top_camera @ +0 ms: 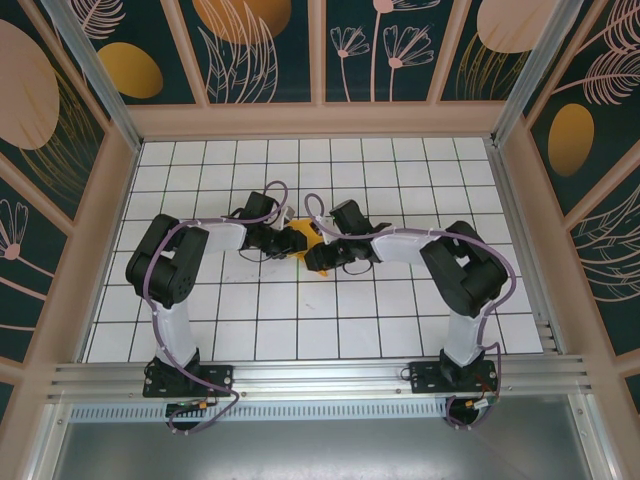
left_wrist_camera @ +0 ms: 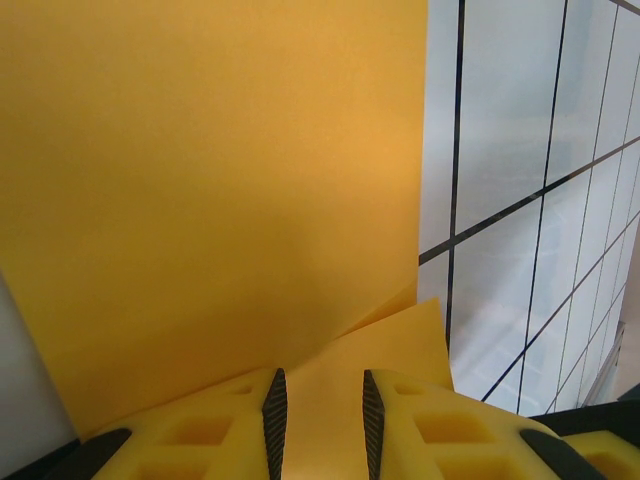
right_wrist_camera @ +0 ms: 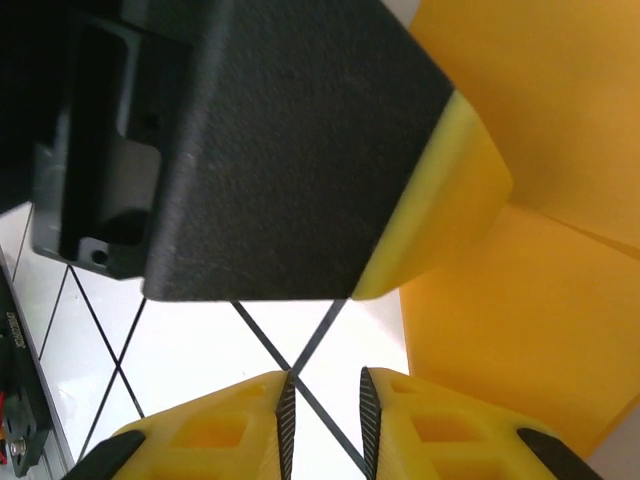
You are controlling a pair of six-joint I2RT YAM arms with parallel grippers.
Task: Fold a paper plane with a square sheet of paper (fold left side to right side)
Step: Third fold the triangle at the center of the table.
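Yellow paper [left_wrist_camera: 200,200] beyond left jaws.

I see bright, even light from above, and the shadows are only soft. In the wrist views the white table [left_wrist_camera: 520,150] glares, washed out.

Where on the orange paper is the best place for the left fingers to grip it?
Probably the loose flap corner nearest the left fingers, approached from the fingers' own side, low along the table. A shadow line there suggests that this layer sits above the sheet.
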